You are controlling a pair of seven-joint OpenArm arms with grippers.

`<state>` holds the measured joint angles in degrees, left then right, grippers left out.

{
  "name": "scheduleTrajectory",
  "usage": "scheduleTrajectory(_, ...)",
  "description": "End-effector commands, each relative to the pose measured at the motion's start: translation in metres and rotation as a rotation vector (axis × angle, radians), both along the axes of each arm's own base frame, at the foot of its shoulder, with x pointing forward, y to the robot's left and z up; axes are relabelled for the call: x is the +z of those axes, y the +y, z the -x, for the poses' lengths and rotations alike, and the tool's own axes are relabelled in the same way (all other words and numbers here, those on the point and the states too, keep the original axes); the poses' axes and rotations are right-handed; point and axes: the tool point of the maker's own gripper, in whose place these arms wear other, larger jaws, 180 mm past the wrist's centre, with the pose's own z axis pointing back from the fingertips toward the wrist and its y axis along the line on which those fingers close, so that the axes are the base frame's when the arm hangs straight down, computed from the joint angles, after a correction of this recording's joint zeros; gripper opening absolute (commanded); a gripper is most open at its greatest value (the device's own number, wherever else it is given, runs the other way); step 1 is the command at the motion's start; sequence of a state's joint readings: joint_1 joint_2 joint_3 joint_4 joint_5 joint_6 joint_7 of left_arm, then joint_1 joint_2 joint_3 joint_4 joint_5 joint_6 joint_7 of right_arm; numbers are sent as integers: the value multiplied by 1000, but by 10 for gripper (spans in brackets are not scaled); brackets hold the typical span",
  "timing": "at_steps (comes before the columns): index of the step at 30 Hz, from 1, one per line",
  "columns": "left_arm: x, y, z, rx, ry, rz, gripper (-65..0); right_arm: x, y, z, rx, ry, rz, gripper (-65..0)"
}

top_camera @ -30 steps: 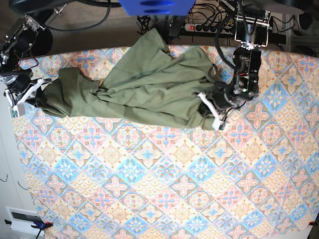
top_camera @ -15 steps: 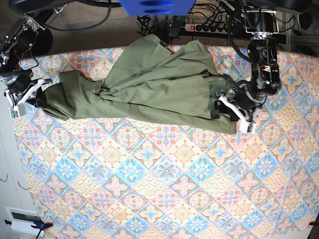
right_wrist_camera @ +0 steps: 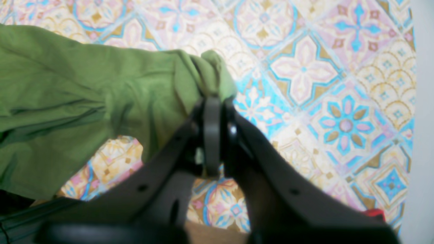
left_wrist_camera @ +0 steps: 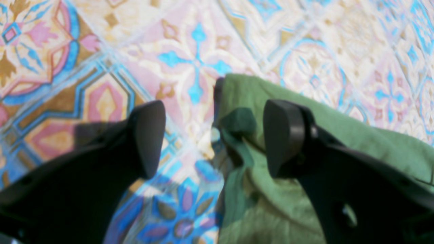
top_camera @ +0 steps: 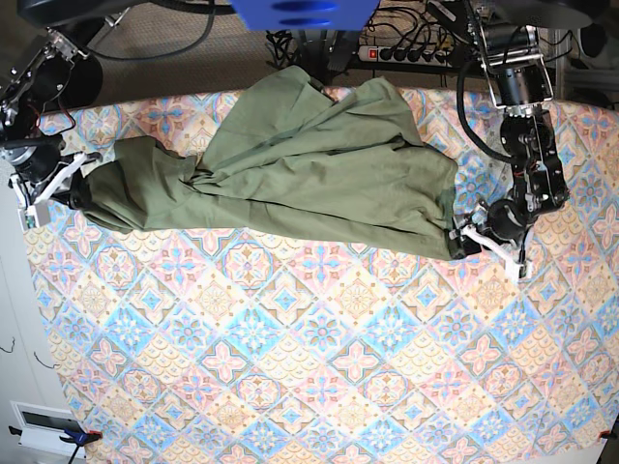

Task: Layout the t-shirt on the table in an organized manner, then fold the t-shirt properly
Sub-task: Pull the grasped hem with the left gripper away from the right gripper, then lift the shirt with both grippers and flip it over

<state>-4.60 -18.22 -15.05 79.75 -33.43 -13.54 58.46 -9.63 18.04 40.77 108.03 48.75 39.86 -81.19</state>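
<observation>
The olive-green t-shirt (top_camera: 300, 174) lies crumpled and stretched sideways across the far half of the patterned table (top_camera: 319, 367). Its top part reaches the table's far edge. My left gripper (top_camera: 486, 242) hovers at the shirt's right corner with its fingers spread open. In the left wrist view this gripper (left_wrist_camera: 215, 115) straddles the shirt's corner (left_wrist_camera: 339, 135), which lies loose on the table (left_wrist_camera: 190, 40). My right gripper (top_camera: 58, 188) is shut on the shirt's left end. The right wrist view shows that gripper (right_wrist_camera: 212, 101) pinching a bunched fold of the t-shirt (right_wrist_camera: 84, 95) well above the table (right_wrist_camera: 305, 67).
A power strip (top_camera: 406, 53) and cables lie behind the table's far edge. A blue housing (top_camera: 305, 12) hangs at the top centre. The table's left edge runs close to my right gripper, with a white box (top_camera: 44, 425) on the floor beyond.
My left gripper pulled the shirt's right corner rightward and toward the front, stretching the shirt out. It then opened and let go. The right gripper held still.
</observation>
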Motion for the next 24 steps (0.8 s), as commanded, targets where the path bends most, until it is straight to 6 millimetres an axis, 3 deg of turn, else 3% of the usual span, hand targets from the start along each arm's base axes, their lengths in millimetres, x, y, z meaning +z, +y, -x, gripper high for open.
scheduleTrajectory(1, 11, 0, -12, 4, -43, 12, -207, 15, -2, -7, 12, -51, 18, -639)
scheduleTrajectory(4, 2, -5, -16, 16, -25, 42, -208, 15, -2, -7, 12, -51, 18, -639)
scheduleTrajectory(8, -13, -36, -14, -73, 14, 43, -241, 15, -2, -7, 12, -51, 18, -639)
scheduleTrajectory(10, -16, -44, -12, -101, 24, 42, -319, 15, -2, -7, 12, -51, 18, -639)
scheduleTrajectory(14, -15, -44, -12, -101, 20, 45, -608, 15, -3, -6, 10, -51, 18, -639)
scheduleTrajectory(15, -14, -44, -12, -100, 20, 45, -650, 14, -3, -6, 9, -49, 18, -639)
scheduleTrajectory(16, -14, -44, -13, -101, 18, 45, -650, 14, -3, -6, 8, -48, 17, -639)
scheduleTrajectory(21, 28, -29, -24, -99, -103, -2, -650, 14, -5, -7, 1, -50, 18, -639)
scheduleTrajectory(24, 71, -14, -49, -37, -224, 46, -650, 43, -5, -36, 2, -156, 15, -639)
